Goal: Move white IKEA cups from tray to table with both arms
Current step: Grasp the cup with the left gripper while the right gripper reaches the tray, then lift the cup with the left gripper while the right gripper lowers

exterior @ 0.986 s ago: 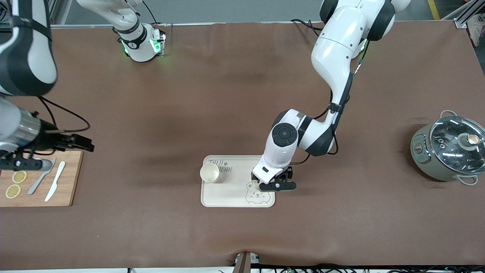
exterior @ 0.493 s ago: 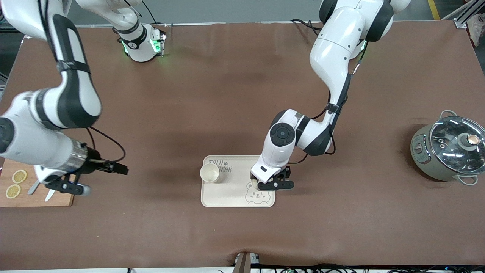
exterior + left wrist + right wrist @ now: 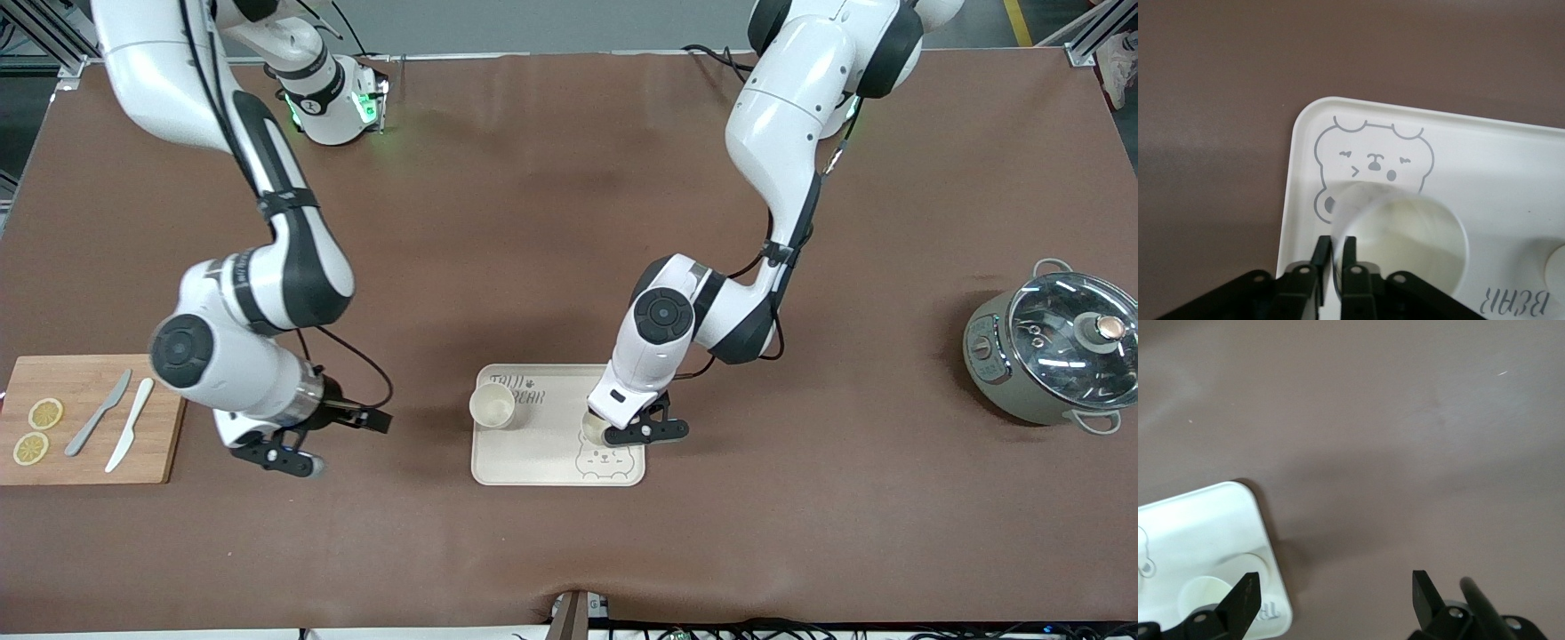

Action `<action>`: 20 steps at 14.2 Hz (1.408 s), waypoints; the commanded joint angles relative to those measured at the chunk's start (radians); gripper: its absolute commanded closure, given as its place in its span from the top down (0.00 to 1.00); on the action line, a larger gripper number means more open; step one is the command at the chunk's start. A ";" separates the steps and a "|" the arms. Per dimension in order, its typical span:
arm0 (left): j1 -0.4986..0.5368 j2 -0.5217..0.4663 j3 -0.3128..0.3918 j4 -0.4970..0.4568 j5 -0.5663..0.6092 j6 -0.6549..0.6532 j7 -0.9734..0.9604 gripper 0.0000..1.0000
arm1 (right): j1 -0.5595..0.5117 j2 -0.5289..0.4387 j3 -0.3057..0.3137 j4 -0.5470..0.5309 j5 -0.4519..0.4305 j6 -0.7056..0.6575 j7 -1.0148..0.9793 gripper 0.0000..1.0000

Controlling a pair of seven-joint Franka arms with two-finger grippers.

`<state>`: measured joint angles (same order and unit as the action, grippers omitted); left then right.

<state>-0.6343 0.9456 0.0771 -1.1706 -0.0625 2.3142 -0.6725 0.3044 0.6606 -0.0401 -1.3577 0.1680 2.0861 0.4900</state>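
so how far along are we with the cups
Nothing is done yet: both white cups are on the tray. In hand: the left gripper has its jaws shut on the rim of the cup by the bear drawing. The right gripper, jaws open, is over the table near the other cup. Left: set both cups on the table.

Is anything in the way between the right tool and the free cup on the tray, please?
Nothing visible. The right tool hangs open over bare table; only tabletop and the tray rim separate it from the cup.
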 commanded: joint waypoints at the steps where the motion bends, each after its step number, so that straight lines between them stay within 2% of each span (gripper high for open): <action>1: 0.002 0.001 -0.002 0.009 -0.020 -0.003 -0.007 0.00 | 0.048 0.085 -0.011 0.100 0.007 0.012 0.091 1.00; 3: 0.004 -0.008 -0.003 0.008 -0.025 -0.006 -0.009 0.00 | 0.076 0.129 -0.014 0.141 0.001 0.037 0.168 1.00; 5: 0.005 -0.034 -0.002 0.005 -0.014 -0.063 -0.007 0.00 | 0.110 0.157 -0.017 0.147 -0.005 0.061 0.203 1.00; 7: 0.027 -0.102 -0.002 0.005 -0.013 -0.224 0.023 0.00 | 0.131 0.171 -0.015 0.138 -0.044 0.075 0.232 1.00; 9: 0.094 -0.192 -0.010 -0.021 -0.025 -0.388 0.120 0.00 | 0.151 0.180 -0.014 0.129 -0.054 0.075 0.236 1.00; 12: 0.195 -0.350 -0.008 -0.165 -0.027 -0.447 0.317 0.00 | 0.170 0.180 -0.014 0.091 -0.071 0.083 0.236 1.00; 15: 0.300 -0.502 -0.007 -0.340 -0.016 -0.447 0.534 0.00 | 0.182 0.186 -0.014 0.074 -0.082 0.101 0.237 1.00; 17: 0.353 -0.576 -0.007 -0.455 -0.013 -0.428 0.612 0.00 | 0.191 0.186 -0.014 0.062 -0.084 0.101 0.228 1.00; 18: 0.366 -0.596 -0.005 -0.506 -0.011 -0.393 0.645 0.00 | 0.193 0.186 -0.014 0.062 -0.084 0.100 0.222 0.95; 19: 0.370 -0.611 -0.005 -0.571 -0.008 -0.331 0.684 0.00 | 0.193 0.186 -0.014 0.060 -0.088 0.097 0.213 0.86; 20: 0.387 -0.628 -0.005 -0.634 -0.005 -0.262 0.709 0.00 | 0.193 0.186 -0.014 0.060 -0.090 0.092 0.209 0.84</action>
<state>-0.2577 0.3899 0.0809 -1.6360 -0.0664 1.9301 -0.0115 0.4848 0.8482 -0.0459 -1.2754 0.0948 2.1835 0.7006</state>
